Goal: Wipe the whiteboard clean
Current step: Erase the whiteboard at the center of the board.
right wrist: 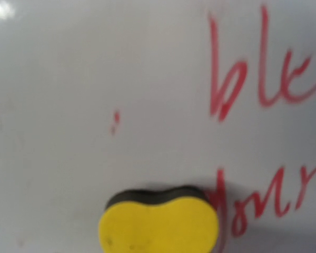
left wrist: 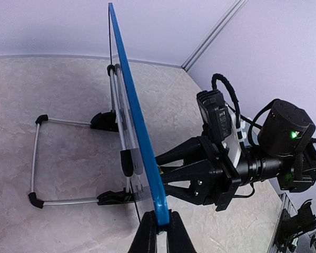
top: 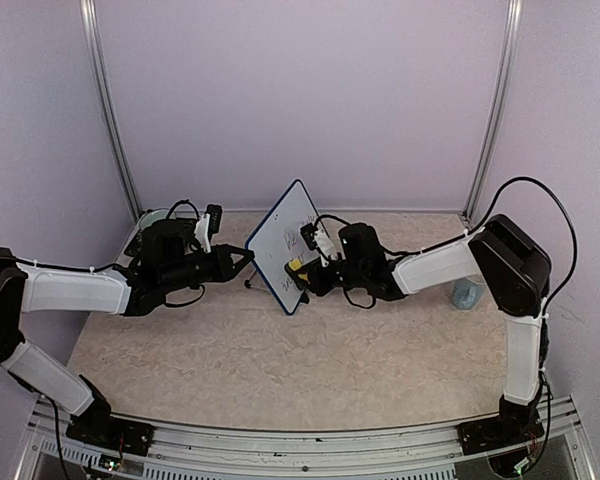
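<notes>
touching the whiteboard (top: 278, 240): yellow sponge (right wrist: 158, 226) in front, wire stand (left wrist: 36, 158) behind.

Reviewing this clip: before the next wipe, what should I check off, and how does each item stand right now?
1. Board steadied: ok; the left gripper is shut on the whiteboard at its blue frame.
2. Eraser in hand: ok; the right gripper is shut on the yellow sponge.
3. Sponge on the face: ok; it meets the white surface.
4. Board clean: not ok; red writing shows right of the sponge.
5. Support: ok; the wire stand appears to rest on the table.
6. Wiping pressure: cannot tell.
</notes>
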Tool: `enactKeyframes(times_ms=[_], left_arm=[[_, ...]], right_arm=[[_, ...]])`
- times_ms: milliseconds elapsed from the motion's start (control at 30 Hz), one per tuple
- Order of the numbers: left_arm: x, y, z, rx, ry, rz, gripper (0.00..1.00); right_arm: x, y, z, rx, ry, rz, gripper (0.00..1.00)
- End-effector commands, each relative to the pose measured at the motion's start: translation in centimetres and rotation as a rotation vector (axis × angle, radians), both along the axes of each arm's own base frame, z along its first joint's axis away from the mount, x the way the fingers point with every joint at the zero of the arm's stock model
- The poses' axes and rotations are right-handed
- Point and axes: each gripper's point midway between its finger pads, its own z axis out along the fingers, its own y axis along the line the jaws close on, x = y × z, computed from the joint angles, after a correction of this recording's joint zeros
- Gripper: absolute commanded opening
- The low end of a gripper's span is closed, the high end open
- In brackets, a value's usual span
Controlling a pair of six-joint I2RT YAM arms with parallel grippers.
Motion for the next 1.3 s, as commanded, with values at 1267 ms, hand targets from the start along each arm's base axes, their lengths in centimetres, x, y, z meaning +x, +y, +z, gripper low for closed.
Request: enactKeyframes(times_ms=[1267], left_arm=[[-0.4,-0.8,0.2,-0.026,0.001,-0.040,0.05]], right_arm=[[0.0,0.0,5.0,0.041,-0.076,0.000,0.03]])
